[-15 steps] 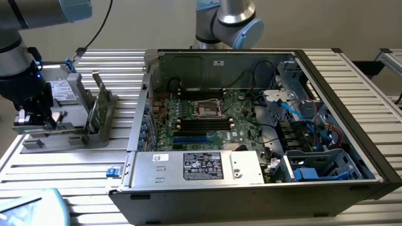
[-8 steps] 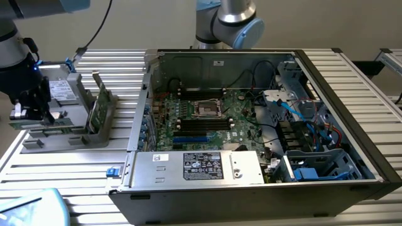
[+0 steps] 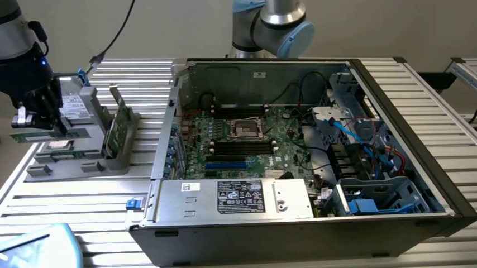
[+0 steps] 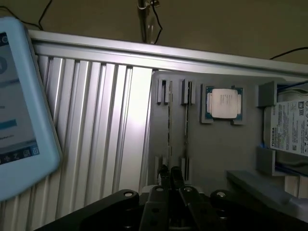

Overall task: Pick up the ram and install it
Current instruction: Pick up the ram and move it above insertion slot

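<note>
Ram (image 3: 28,136): green stick, level, pinched between the fingers at the holder's edge on the exterior view's left.
Gripper (image 3: 37,127): jaws nearly closed, clamped on the stick.
Holder (image 3: 75,167): grey tray below, carrying a processor chip (image 4: 224,103), a labelled drive (image 4: 293,127) and upright green boards (image 3: 115,131).
Case (image 3: 417,111): open computer, well apart toward the exterior view's right, motherboard (image 3: 253,145) exposed.

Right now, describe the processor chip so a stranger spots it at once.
Beside the open computer case, on the exterior view's left, sits a grey holder. The chip lies flat in its square recess: square and silver, unlike the thin green ram sticks standing on edge and the white-labelled drive.
</note>
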### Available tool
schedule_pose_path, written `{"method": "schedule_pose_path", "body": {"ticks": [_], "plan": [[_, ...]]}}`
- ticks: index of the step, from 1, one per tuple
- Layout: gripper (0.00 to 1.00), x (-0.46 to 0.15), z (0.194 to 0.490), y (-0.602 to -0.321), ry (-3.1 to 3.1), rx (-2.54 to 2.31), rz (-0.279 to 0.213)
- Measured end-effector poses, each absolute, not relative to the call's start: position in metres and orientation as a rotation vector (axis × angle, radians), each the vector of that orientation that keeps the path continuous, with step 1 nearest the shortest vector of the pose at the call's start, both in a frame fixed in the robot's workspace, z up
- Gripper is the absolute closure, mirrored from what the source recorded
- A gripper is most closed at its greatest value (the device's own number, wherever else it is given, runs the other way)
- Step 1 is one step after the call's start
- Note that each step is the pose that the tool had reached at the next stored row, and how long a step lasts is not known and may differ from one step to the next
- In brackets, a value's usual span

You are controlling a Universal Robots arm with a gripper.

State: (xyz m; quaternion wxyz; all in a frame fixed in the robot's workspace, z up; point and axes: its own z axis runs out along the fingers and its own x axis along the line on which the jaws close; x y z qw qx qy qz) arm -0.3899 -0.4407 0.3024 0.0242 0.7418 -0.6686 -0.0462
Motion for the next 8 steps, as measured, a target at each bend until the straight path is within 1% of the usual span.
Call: {"method": "schedule_pose_path", "body": {"ticks": [8], "plan": [[0.87, -0.364, 0.334, -0.441, -2.069, 2.295, -0.156]]}}
